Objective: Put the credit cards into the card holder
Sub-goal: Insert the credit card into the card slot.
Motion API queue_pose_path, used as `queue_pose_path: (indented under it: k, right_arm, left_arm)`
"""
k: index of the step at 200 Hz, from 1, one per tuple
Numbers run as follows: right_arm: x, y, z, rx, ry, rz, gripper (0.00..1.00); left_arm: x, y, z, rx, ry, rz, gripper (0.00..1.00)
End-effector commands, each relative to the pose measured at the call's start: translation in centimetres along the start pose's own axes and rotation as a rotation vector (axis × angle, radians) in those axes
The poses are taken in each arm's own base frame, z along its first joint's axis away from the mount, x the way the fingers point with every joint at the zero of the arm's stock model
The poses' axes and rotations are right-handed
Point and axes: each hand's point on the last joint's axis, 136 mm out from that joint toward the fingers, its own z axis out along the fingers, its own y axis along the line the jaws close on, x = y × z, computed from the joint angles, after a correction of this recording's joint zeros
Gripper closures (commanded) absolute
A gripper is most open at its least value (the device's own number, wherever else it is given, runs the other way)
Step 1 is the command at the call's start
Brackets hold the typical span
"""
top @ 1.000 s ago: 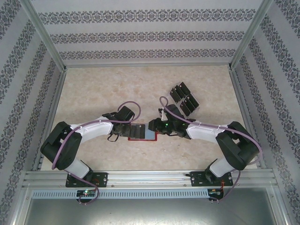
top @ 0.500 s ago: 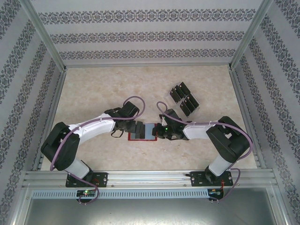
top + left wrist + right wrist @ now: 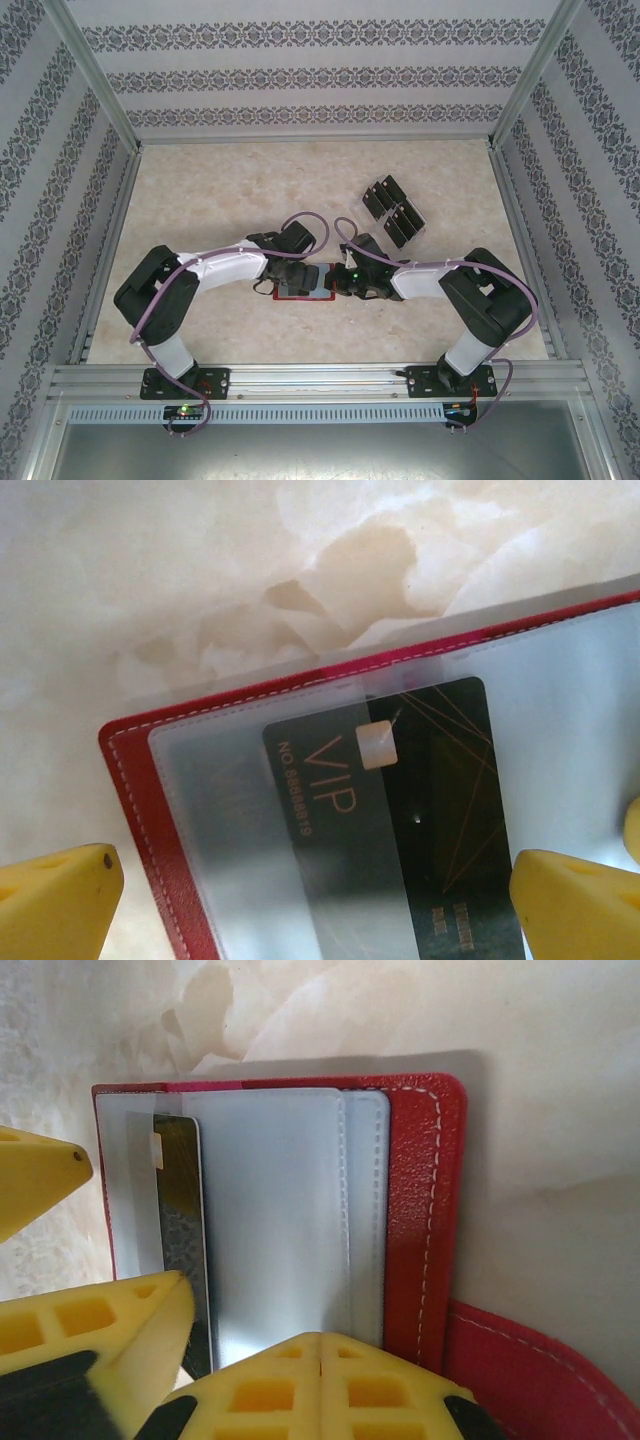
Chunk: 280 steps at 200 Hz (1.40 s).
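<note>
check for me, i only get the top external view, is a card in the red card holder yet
Observer: partly; left wrist view shows a black VIP card on the open card holder, part hazed under a frosted sleeve
Operator: is the left gripper pinching it
Observer: no, the left gripper is open, yellow fingertips wide apart on either side of the card
Operator: how far in is it
Observer: in the right wrist view a narrow black strip of it shows between pale sleeves

Two black-and-white arms (image 3: pixel 215 268) carry purple cables (image 3: pixel 298 213) and yellow fingers (image 3: pixel 570 905).
</note>
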Motion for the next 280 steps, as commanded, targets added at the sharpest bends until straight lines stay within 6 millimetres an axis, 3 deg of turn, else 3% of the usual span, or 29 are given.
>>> queue_pose_path:
  k: [1, 146, 280]
  right_arm:
    - [1.0, -2.4, 0.4, 0.076, 0.013, 0.031, 0.99]
    - [1.0, -2.8, 0.5, 0.093, 0.021, 0.041, 1.00]
    - [0.7, -3.0, 0.5, 0.100, 0.020, 0.046, 1.00]
  left_arm:
    - [-1.0, -1.1, 0.2, 0.017, -0.023, -0.002, 0.00]
    - [1.5, 2.8, 0.4, -0.106, 0.011, -0.016, 0.00]
    - [1.6, 5.0, -0.2, -0.137, 0.004, -0.040, 0.00]
